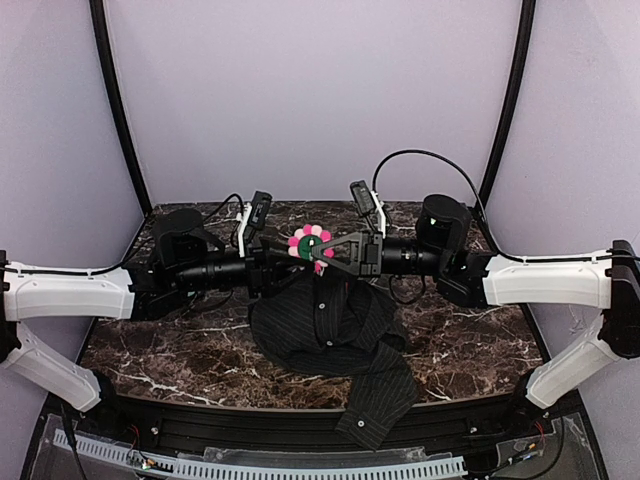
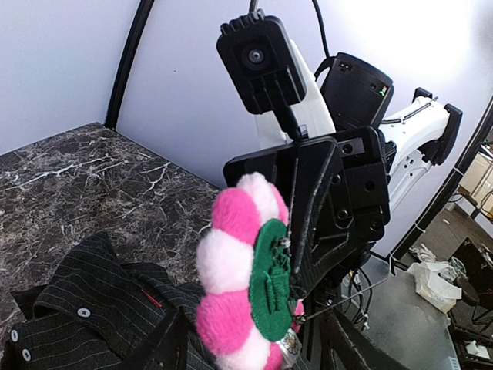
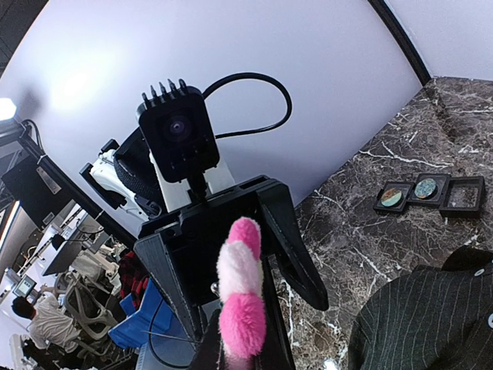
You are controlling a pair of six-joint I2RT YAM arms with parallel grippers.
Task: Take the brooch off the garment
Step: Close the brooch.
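top external: brooch [image 1: 311, 245] held in the air near the table's [image 1: 180, 345] far edge, above shirt [image 1: 330, 325], apparently free of it.
left wrist: left gripper [image 1: 288, 255] jaws spread round brooch; contact unclear.
right wrist: right gripper [image 1: 328, 254] clenched on brooch. only set-down seems left.

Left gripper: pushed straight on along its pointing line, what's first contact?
Left gripper meets the brooch first, right ahead of its open jaws; the right gripper sits just behind. Depth unclear.
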